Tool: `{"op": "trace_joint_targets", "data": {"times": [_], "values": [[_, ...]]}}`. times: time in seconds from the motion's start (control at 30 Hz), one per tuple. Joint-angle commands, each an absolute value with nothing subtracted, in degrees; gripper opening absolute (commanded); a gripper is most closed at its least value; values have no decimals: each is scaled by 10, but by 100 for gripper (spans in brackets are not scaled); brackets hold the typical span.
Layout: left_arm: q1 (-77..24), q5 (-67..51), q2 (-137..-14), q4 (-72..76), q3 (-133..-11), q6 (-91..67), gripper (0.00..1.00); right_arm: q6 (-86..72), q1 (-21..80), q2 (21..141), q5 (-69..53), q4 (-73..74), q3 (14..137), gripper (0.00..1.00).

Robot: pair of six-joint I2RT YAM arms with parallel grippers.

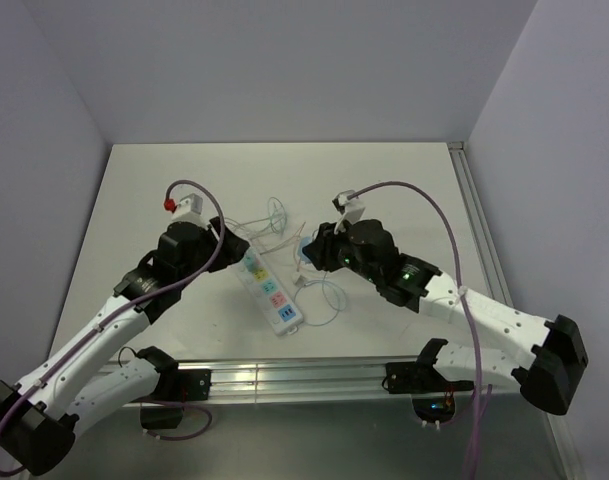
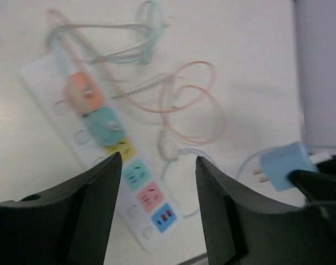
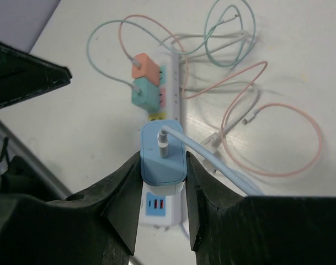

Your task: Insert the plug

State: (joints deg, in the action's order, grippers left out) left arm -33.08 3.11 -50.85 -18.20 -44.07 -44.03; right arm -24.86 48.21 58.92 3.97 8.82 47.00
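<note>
A light-blue plug with a pale blue cable is pinched between my right gripper's fingers. It hangs above the white power strip, covering its middle sockets from this view. From the left wrist, the blue plug shows its bare prongs pointing left, clear of the power strip. On the strip, an orange plug and a teal plug sit in sockets, followed by free yellow, teal and pink sockets. My left gripper stands open over the strip, holding nothing.
Thin pink, teal and white cables loop on the table beyond and beside the strip. A blue USB panel marks the strip's near end. The left arm and right arm flank the power strip. A metal rail runs along the front.
</note>
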Motion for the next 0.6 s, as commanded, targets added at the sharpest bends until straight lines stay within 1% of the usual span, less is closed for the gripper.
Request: {"op": "trace_joint_targets", "data": {"times": [0.0, 0.03, 0.1, 0.27, 0.47, 0.57], "values": [[-323, 185, -492, -242, -403, -523, 61, -245, 496, 619, 91, -70, 443, 0], [-321, 212, -490, -249, -389, -536, 59, -243, 499, 638, 96, -87, 439, 0], [-314, 228, -492, -257, -376, -563, 56, -237, 517, 660, 109, -126, 434, 0], [-291, 233, -512, -258, -352, -591, 56, -208, 572, 733, 176, -223, 423, 0], [-272, 220, -552, -267, -352, -612, 57, -189, 626, 822, 229, -328, 421, 0], [-266, 203, -567, -262, -352, -614, 57, -178, 649, 860, 264, -353, 431, 0]]}}
